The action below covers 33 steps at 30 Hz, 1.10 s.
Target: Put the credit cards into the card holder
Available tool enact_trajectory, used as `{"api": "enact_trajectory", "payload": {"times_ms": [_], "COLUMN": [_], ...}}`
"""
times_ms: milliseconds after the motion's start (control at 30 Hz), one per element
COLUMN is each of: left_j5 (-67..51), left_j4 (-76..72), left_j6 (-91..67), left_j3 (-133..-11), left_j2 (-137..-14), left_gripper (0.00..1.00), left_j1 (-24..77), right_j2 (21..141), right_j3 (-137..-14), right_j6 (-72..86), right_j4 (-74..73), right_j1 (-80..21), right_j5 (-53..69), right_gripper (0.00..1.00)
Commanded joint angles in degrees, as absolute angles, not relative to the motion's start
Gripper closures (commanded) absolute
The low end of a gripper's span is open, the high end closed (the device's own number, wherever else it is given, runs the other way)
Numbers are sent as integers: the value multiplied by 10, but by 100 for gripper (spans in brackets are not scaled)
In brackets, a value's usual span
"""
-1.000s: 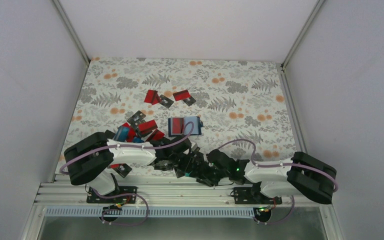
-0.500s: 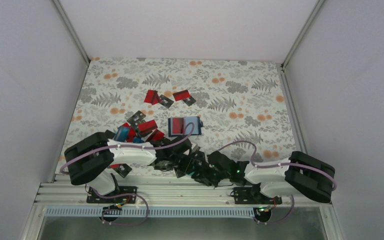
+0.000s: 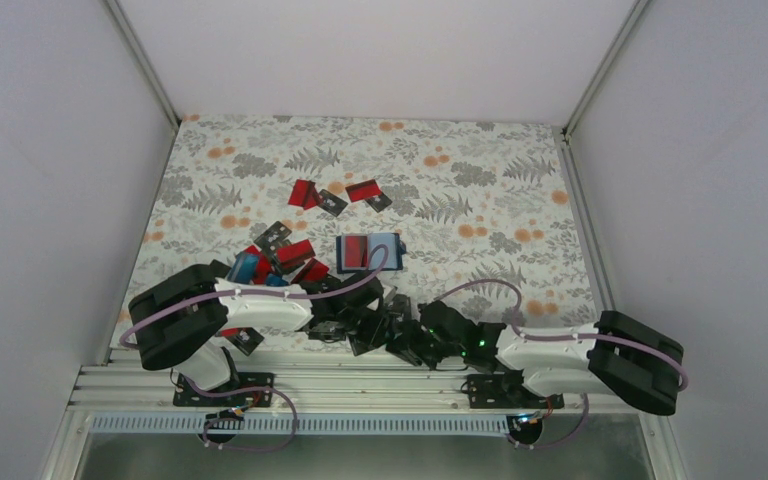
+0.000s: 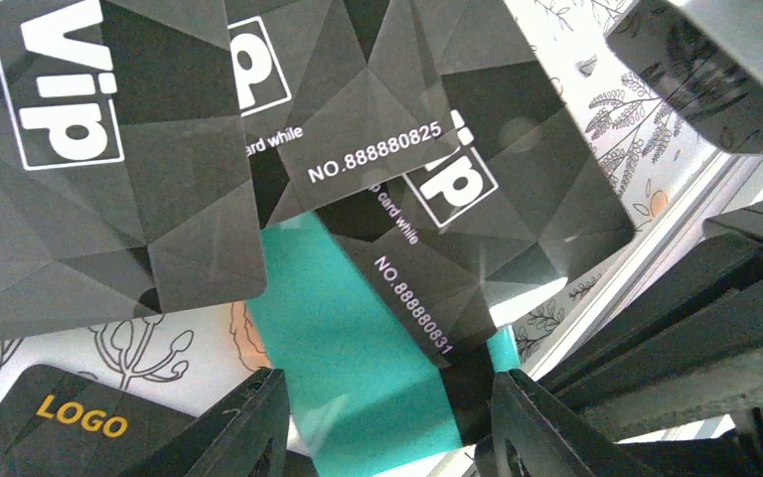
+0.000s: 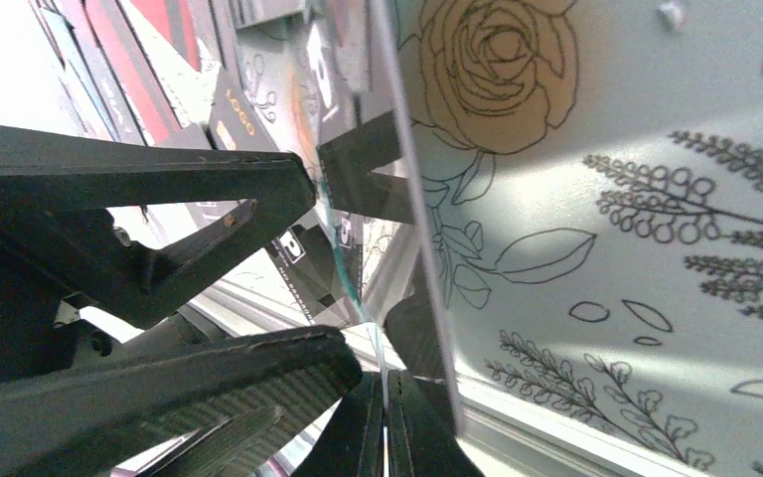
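Right wrist view: right pincer (image 5: 385, 402) is clamped on a thin green-edged credit card (image 5: 358, 298). The open navy-blue folding card holder (image 3: 368, 251) lies up-frame, long axis left-right. Left pincer (image 4: 387, 422) stands half-open astride a teal plastic credit card (image 4: 348, 358).

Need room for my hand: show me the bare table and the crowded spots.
Bare: table's right half, from card holder to the right wall; far strip behind the red cards. Crowded: near left, card pile, left gripper, right gripper.
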<state>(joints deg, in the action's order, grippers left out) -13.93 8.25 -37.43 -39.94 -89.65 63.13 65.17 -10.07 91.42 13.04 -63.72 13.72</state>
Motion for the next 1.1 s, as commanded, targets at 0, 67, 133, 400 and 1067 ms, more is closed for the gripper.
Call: {"api": "enact_trajectory", "payload": {"times_ms": [0, 67, 133, 400, 1067], "left_j5": [-120, -100, -88, -65, -73], "left_j4": [133, 158, 174, 231, 220], "left_j6": [-384, -386, -388, -380, -329], "left_j3": [-411, -424, -434, -487, -509], "left_j2": [-882, -867, -852, -820, -682], "left_gripper": [47, 47, 46, 45, 45], "left_j1": [634, 631, 625, 598, 453], "right_j2": [616, 586, 552, 459, 447], "right_j3": [-106, -115, -124, -142, -361], "right_j6": [907, 904, 900, 892, 507], "right_j4": [79, 33, -23, -164, -161], "right_j1": [-636, -634, -631, -621, -454], "right_j5": [90, 77, 61, 74, 78], "right_gripper": [96, 96, 96, 96, 96]}}
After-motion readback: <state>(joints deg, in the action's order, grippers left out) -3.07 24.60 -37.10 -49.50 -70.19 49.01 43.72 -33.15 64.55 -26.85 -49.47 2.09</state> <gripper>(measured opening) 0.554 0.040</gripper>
